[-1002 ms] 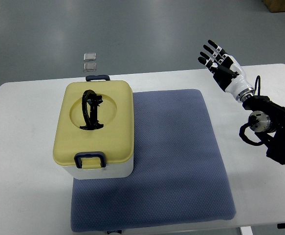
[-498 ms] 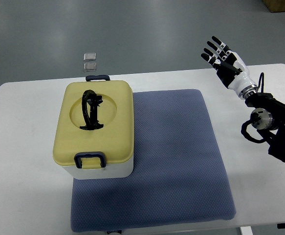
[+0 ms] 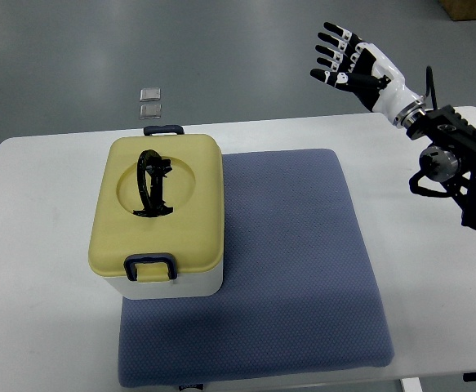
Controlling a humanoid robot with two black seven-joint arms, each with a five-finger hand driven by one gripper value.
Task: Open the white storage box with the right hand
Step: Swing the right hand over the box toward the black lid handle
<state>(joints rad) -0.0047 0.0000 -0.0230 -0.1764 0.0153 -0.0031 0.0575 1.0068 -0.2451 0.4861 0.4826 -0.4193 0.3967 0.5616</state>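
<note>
right robot hand (image 3: 353, 65) spread, well apart from closed storage box (image 3: 157, 216).

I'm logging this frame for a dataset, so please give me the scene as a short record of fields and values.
box: white storage box, yellow lid shut, both latches down
handle: black, standing upright in the lid recess
support: blue mat on white table
right robot hand: open, raised beyond the table's far edge, apart from the box
left robot hand: not in view

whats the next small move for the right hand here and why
Probably swing the right hand left and down toward the white storage box with the pale yellow lid. The hand hovers open past the table's far edge, well right of the box, and both dark blue latches look closed, so nothing is engaged yet.
</note>
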